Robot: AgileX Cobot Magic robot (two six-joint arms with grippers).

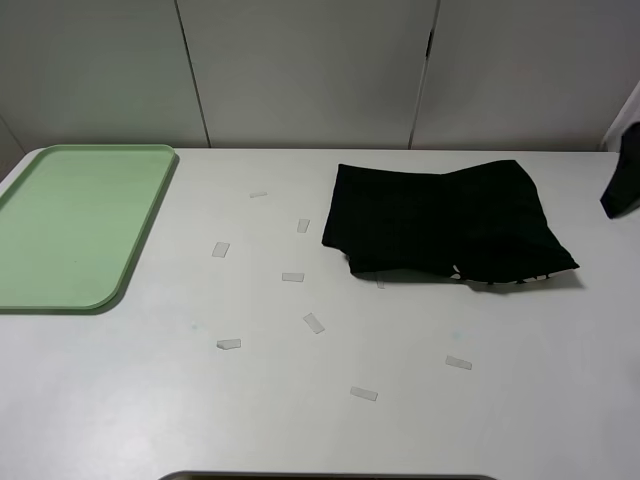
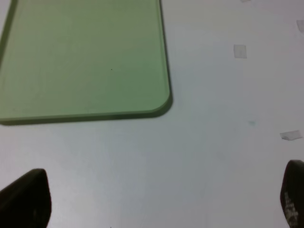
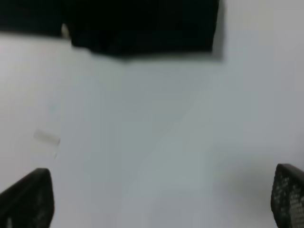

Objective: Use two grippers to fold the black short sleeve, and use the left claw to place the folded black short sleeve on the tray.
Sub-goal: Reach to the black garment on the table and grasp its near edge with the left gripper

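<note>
2 task things lie well apart on the white table (image 1: pixel 300 430) in the high view. The light green tray (image 1: pixel 70 225) sits at the far left. The black short sleeve (image 1: pixel 440 225) lies right of centre, folded into a rumpled rectangle, off the tray. Several clear tape scraps (image 1: pixel 314 322) are scattered between them. A dark shape (image 1: pixel 622 175) cuts in at the right edge; I cannot tell what it is.

The left wrist view shows the left gripper (image 2: pixel 159 199) spread wide, its 2 fingertips (image 2: pixel 23 199) at opposite edges of the picture. It holds nothing and hangs over the table near a rounded corner of the tray.

The right wrist view is blurred. It shows the right gripper (image 3: pixel 156 199) likewise wide open and holding nothing above the table, with the black cloth ahead of it and clear of both fingers.
</note>
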